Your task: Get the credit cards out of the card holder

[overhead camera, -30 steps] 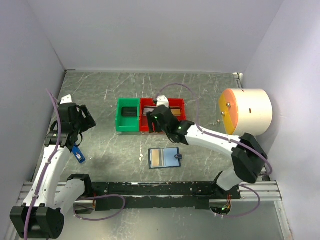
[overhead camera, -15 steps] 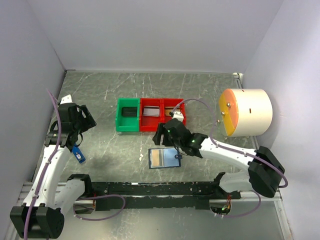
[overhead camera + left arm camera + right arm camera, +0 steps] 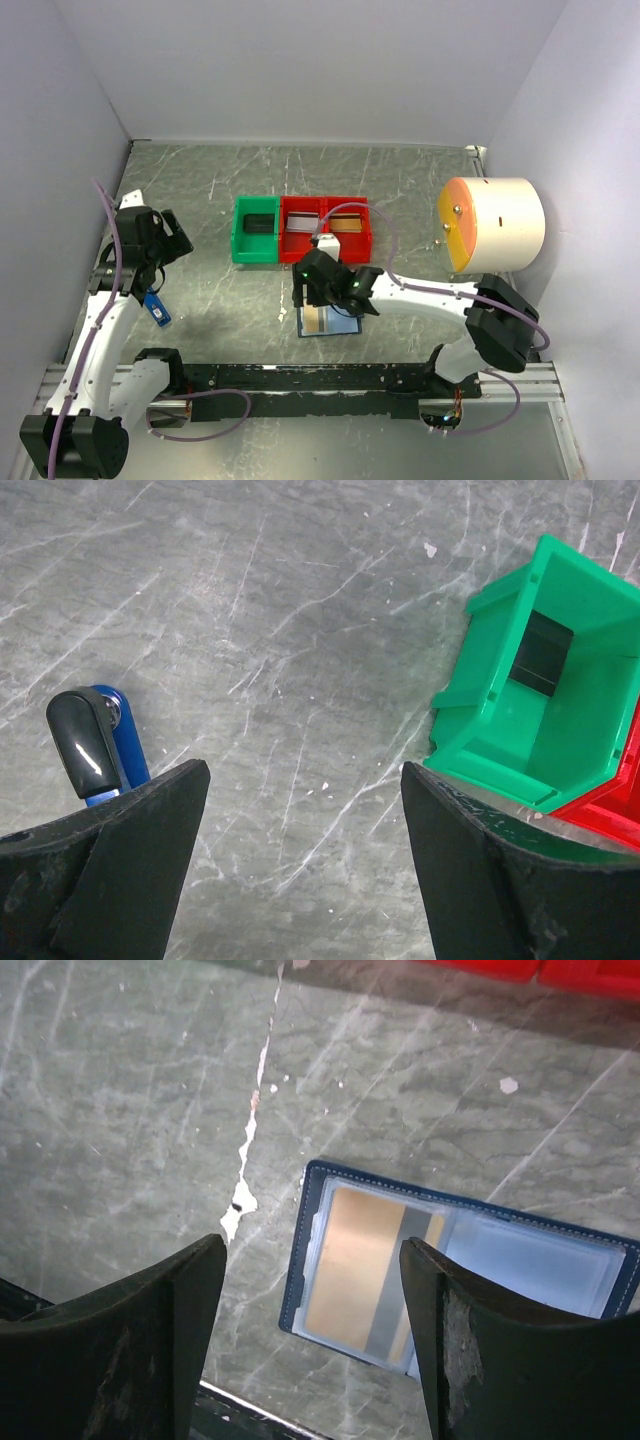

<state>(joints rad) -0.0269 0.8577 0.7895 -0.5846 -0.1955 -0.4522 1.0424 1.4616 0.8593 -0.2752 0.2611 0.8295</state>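
Your right gripper (image 3: 310, 1260) hovers partly open over the card holder (image 3: 460, 1270) by the front edge of the worktop (image 3: 220, 300), one tan card (image 3: 350, 1265) left inside, two credit cards (image 3: 300, 226) already in the red bin (image 3: 325, 200).

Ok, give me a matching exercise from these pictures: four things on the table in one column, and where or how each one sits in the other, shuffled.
Things:
1. green bin
2. card holder
3. tan-brown card
4. white drum

Places or states:
A. tucked in a clear pocket
B. far right of the table, orange face showing
C. lying open below the right gripper
D. directly left of the red bins

Pairs: 1-D, 2-C, 3-A, 4-B
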